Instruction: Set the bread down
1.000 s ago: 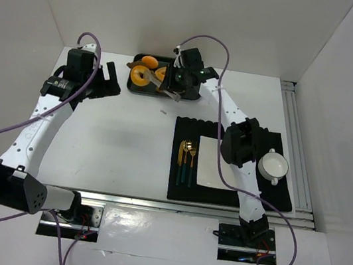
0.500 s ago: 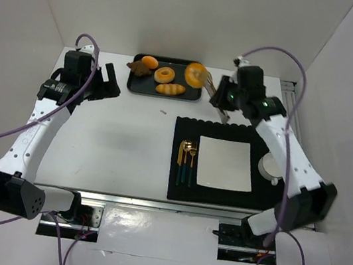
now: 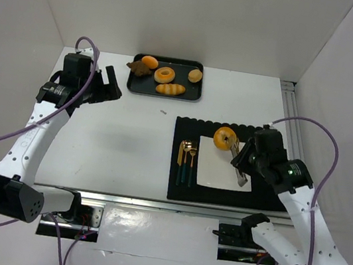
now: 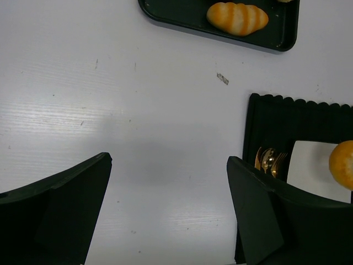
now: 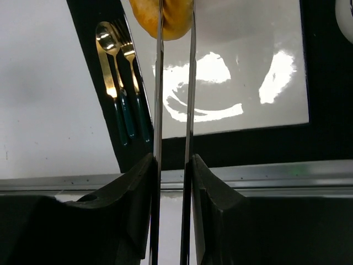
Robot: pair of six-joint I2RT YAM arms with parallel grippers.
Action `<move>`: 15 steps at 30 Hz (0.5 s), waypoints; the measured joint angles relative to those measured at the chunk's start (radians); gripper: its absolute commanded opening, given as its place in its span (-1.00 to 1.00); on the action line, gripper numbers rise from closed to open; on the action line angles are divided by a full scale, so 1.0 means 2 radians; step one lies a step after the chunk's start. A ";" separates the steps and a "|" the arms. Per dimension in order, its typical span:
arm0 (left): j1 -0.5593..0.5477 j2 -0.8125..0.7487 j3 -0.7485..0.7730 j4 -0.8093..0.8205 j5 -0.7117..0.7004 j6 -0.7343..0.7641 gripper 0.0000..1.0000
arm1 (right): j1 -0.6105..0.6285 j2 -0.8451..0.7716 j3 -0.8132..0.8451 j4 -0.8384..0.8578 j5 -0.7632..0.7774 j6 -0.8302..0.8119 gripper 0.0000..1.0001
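Bread (image 5: 168, 19) sits pinched in tongs (image 5: 159, 99) the right tool (image 5: 172, 163) clamps, plain only from its wrist.

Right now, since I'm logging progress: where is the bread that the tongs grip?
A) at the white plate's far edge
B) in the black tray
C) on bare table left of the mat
A: the bread in the tongs hangs at the far edge of the white plate, clear of the tray.
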 measured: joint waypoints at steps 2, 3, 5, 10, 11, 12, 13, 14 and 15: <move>0.000 -0.001 0.000 0.000 0.002 0.000 0.98 | 0.000 -0.016 0.000 -0.021 0.006 0.016 -0.48; 0.000 -0.001 0.000 0.000 0.002 0.000 0.98 | 0.000 -0.021 0.000 -0.032 0.010 0.024 -0.48; 0.000 -0.001 0.000 0.000 0.003 0.000 0.98 | 0.000 -0.027 0.000 -0.056 0.019 0.040 -0.44; 0.000 -0.001 0.000 0.000 0.009 -0.001 0.98 | 0.000 -0.027 0.000 -0.099 0.047 0.077 -0.29; 0.000 -0.001 0.000 0.000 0.011 -0.001 0.98 | 0.000 -0.027 -0.001 -0.104 0.052 0.083 -0.23; 0.000 -0.001 0.000 0.000 0.011 -0.001 0.98 | 0.000 -0.028 -0.004 -0.106 0.057 0.088 -0.15; 0.000 -0.001 0.000 0.000 0.013 -0.001 0.98 | 0.000 -0.028 -0.006 -0.108 0.060 0.091 0.08; 0.000 -0.001 0.000 0.000 0.014 -0.001 0.98 | 0.000 -0.027 -0.009 -0.110 0.063 0.095 0.13; 0.000 -0.001 -0.001 0.000 0.015 -0.001 0.98 | 0.000 -0.027 -0.011 -0.112 0.065 0.097 0.17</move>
